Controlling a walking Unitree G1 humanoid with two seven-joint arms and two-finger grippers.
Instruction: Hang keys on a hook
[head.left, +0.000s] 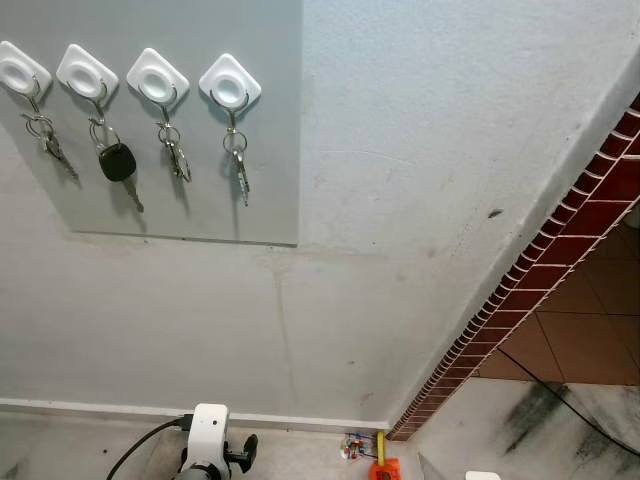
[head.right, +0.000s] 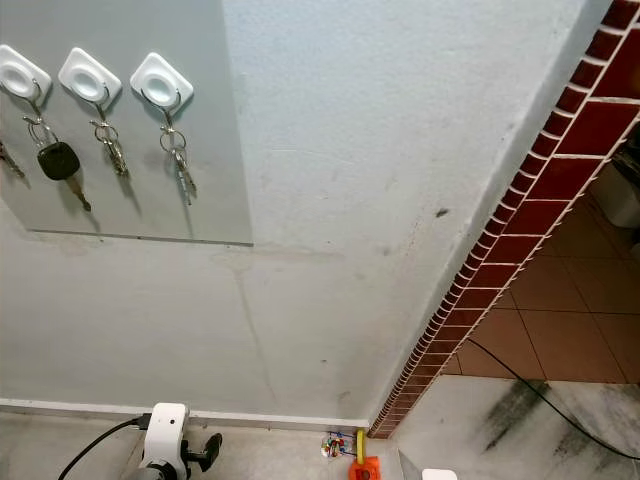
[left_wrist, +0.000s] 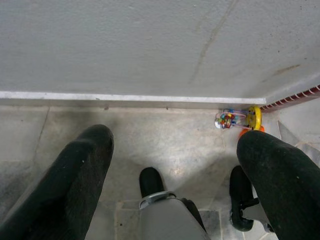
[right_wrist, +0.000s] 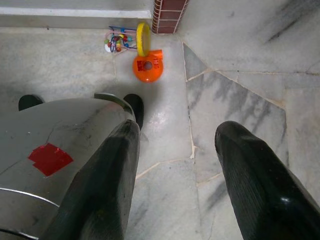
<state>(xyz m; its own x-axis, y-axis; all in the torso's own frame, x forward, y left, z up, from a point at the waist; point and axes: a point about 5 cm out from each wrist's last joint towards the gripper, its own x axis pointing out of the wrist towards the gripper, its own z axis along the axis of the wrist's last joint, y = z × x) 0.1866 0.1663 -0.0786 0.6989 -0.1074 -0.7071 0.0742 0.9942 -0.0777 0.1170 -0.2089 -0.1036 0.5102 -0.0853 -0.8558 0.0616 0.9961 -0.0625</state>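
A pale plastered wall takes up most of the head views, with a red brick edging running diagonally down the right side. In the upper left of the frame a grey board carries four white diamond-shaped hooks, and each one already holds keys. The second bunch from the left includes a black car key; the rightmost bunch is plain metal keys on a ring.

Such keys are likely light, stiff and slippery, apt to swing, so the ring is probably the best place to grip them.

Both arms hang low over the marble floor. The left gripper and the right gripper have their fingers spread wide and hold nothing. A small bead toy and an orange piece lie by the wall's foot.

The leftmost hook is cut off at the frame edge, and the number of keys per ring is too small to tell.
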